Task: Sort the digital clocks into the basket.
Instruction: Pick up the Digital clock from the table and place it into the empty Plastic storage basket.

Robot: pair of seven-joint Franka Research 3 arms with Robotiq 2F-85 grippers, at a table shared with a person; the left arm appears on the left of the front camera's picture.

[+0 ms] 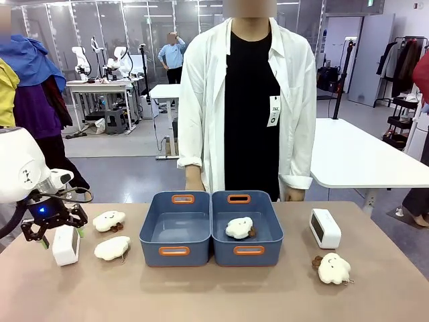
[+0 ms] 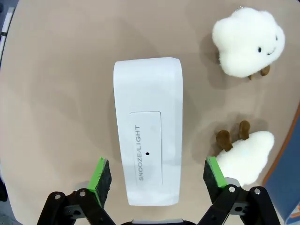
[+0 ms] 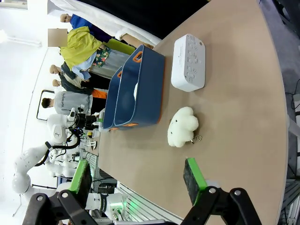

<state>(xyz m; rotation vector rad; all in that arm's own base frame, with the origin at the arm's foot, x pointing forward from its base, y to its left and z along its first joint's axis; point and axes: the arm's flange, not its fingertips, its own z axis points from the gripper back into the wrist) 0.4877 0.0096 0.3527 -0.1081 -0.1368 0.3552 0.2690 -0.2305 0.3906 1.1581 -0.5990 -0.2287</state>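
Now at the grasp step, the left gripper hovers spread wide, a digital clock between its pads, untouched. Next it should lower, pinch the clock's sides, then reach the basket well apart.

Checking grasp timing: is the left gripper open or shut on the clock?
Open: the left gripper straddles the clock, green pads clear of its sides, table visible in both gaps.

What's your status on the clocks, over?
Left gripper open over left clock, not yet gripped. Right gripper open, holding nothing. Other clock on table, beside right bin. Cloud plush close beside left clock.
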